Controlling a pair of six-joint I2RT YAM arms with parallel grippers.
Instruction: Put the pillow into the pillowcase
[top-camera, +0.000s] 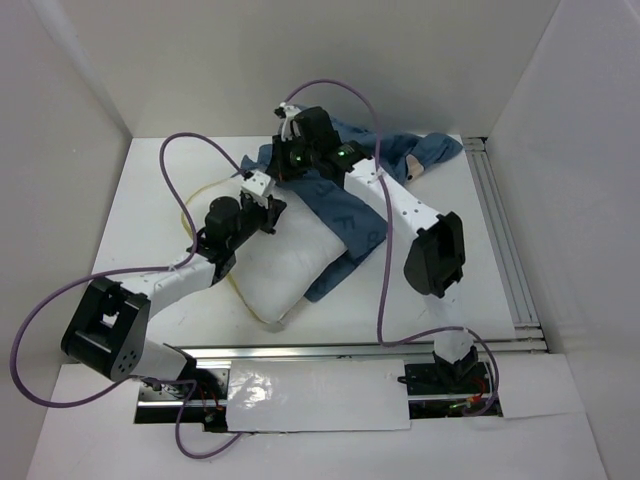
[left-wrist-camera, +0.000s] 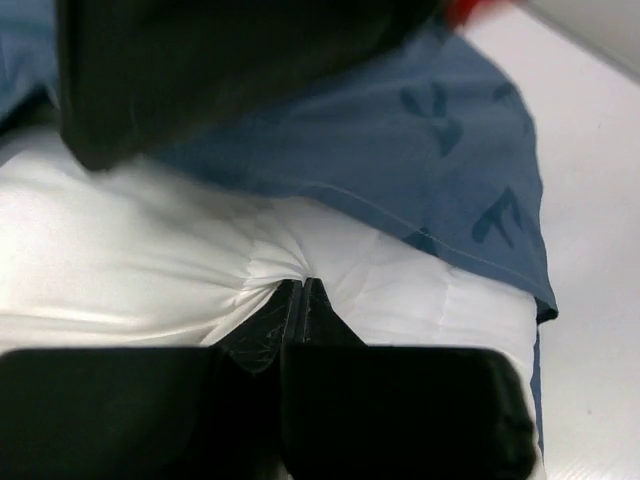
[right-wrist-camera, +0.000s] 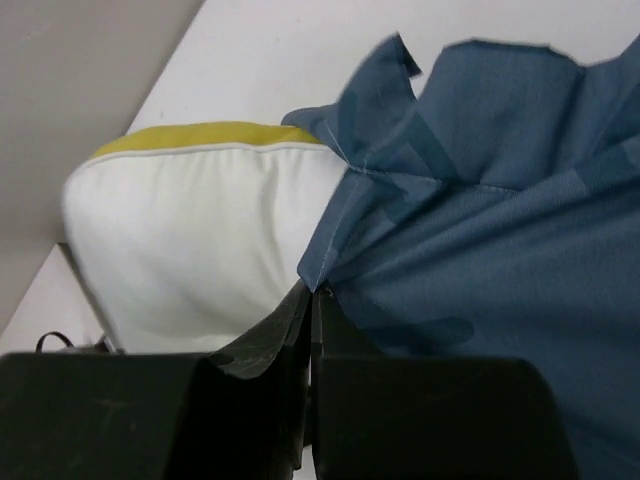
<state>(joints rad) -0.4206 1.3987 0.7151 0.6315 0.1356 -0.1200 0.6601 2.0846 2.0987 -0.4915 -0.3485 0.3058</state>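
Pillow: the pillow (top-camera: 275, 268) lies on the white table (top-camera: 150, 210), left of centre, its pale-yellow seam showing along the near-left edge.
Left gripper: the left gripper (left-wrist-camera: 298, 290) has its jaws pressed together, pinching a puckered fold of the pillow's white cover just short of the blue hem.
Pillowcase: the pillowcase (top-camera: 352, 215) spreads from the middle towards the far right corner. Its hem lies over the pillow's right end, and blue cloth also shows beneath that end, so that part sits inside the opening while the rest lies bare.
Right gripper: the right gripper (right-wrist-camera: 313, 292) has its jaws closed on the pillowcase's hemmed edge, right beside the pillow's corner.
Writing: letters in another blue are printed on the pillowcase. An F can be read, the others cannot.
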